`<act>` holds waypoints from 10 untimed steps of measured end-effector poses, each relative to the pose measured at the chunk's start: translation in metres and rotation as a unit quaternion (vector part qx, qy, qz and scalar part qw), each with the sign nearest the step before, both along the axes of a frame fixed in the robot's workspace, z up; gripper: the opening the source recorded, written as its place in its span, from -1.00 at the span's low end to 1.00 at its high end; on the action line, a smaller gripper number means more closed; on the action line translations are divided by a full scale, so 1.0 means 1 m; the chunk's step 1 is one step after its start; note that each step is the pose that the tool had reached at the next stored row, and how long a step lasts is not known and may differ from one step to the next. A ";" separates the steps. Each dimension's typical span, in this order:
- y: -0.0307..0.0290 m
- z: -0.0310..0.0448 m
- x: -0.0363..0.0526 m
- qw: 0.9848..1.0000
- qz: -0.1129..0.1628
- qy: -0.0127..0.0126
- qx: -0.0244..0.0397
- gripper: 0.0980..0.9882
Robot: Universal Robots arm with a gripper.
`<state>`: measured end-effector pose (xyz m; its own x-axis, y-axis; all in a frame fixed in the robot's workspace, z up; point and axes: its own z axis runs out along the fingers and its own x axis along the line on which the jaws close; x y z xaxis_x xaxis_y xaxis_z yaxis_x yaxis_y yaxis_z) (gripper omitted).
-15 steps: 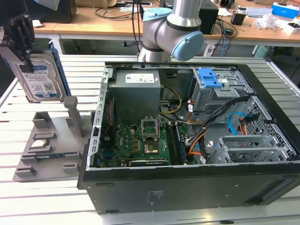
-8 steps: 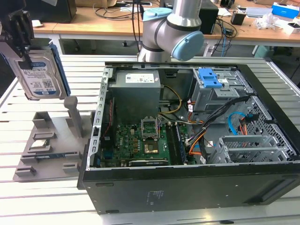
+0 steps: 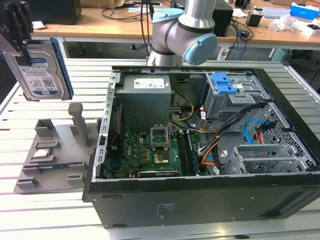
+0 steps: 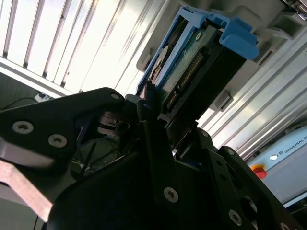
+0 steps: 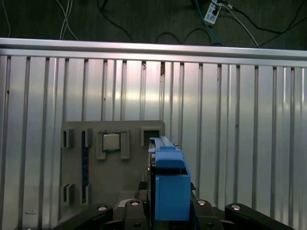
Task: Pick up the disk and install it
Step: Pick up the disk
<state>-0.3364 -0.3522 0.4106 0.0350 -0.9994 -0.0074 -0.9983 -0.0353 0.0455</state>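
Observation:
The disk (image 3: 40, 70), a silver hard drive with a white-and-blue label in a blue bracket, hangs upright in the air at the exterior view's upper left, above the slatted table. My gripper (image 3: 21, 47) is shut on its top edge. In the second wrist view the black fingers (image 4: 153, 129) clamp the disk (image 4: 192, 72) near its connector end. In the first wrist view the disk's blue bracket (image 5: 170, 187) juts out of my gripper (image 5: 168, 213), over the grey fixture plate (image 5: 129, 177).
An open computer case (image 3: 200, 200) lies on the table to the exterior view's right, with a blue-latched drive cage (image 3: 225, 90), a grey power supply (image 3: 145, 97) and loose cables inside. The grey fixture plate (image 3: 55, 150) holds a chip (image 3: 42, 154). The arm's base (image 3: 182, 30) stands behind the case.

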 end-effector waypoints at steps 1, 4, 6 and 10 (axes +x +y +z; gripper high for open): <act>0.0001 0.0016 0.0000 1.000 0.000 0.000 0.000 -0.41; 0.0005 0.0072 0.0001 1.000 0.000 0.000 0.000 -0.41; 0.0007 0.0098 0.0001 1.000 0.000 0.000 0.000 -0.41; 0.0011 0.0144 0.0001 1.000 0.000 0.000 0.000 -0.41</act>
<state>-0.3363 -0.3510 0.4251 0.0350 -0.9994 -0.0074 -0.9983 -0.0353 0.0455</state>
